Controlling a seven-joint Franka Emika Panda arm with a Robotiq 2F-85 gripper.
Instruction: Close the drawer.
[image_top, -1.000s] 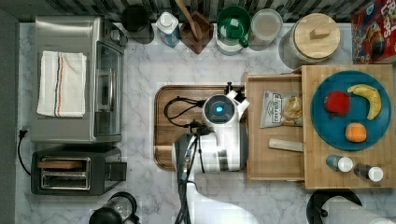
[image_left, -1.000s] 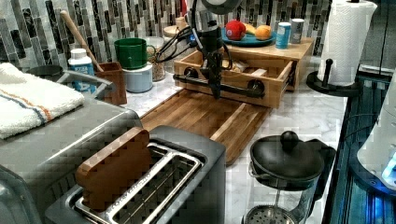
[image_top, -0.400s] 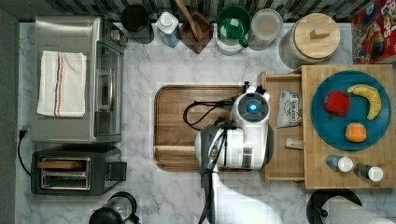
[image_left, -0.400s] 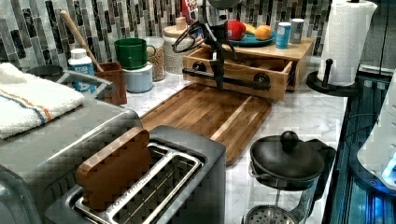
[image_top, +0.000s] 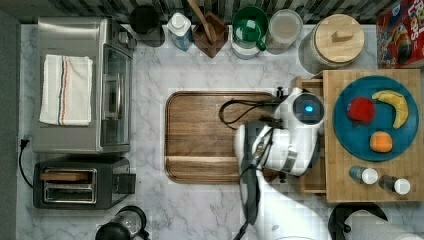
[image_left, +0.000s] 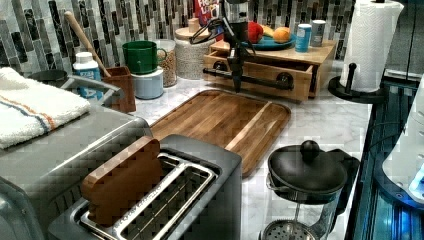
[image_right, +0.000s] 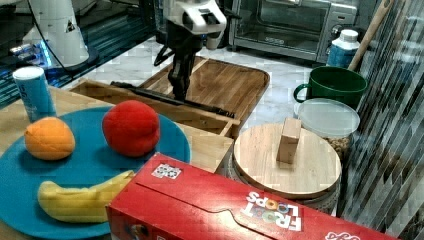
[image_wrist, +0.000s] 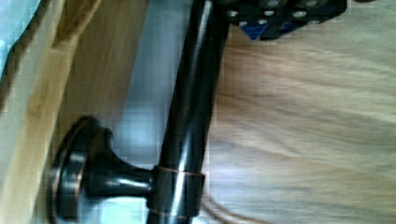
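The drawer (image_left: 300, 86) is a light-wood box under the flat top that bears the blue plate (image_top: 375, 125). It stands out only a little, showing as a narrow strip (image_top: 311, 183) in the top view and an open slot (image_right: 200, 119) in the right view. My gripper (image_left: 237, 86) points down, shut with nothing in it, pressed against the drawer's black bar handle (image_left: 262, 81) on the tray side. The wrist view shows the handle (image_wrist: 191, 116) up close against the drawer front (image_wrist: 70, 93). In the right view my gripper (image_right: 180, 92) meets the bar (image_right: 150, 94).
The dark wooden tray (image_top: 200, 135) lies in front of the drawer. Jars, a green mug (image_top: 249, 27) and a utensil holder line the back wall. A toaster oven (image_top: 80, 85), toaster (image_top: 75, 182), French press (image_left: 305, 172) and paper-towel stand (image_left: 367, 45) surround the marble counter.
My gripper has moved toward the top view's right, pushing the handle. The drawer has slid most of the way under the top, and the things in it are now hidden.
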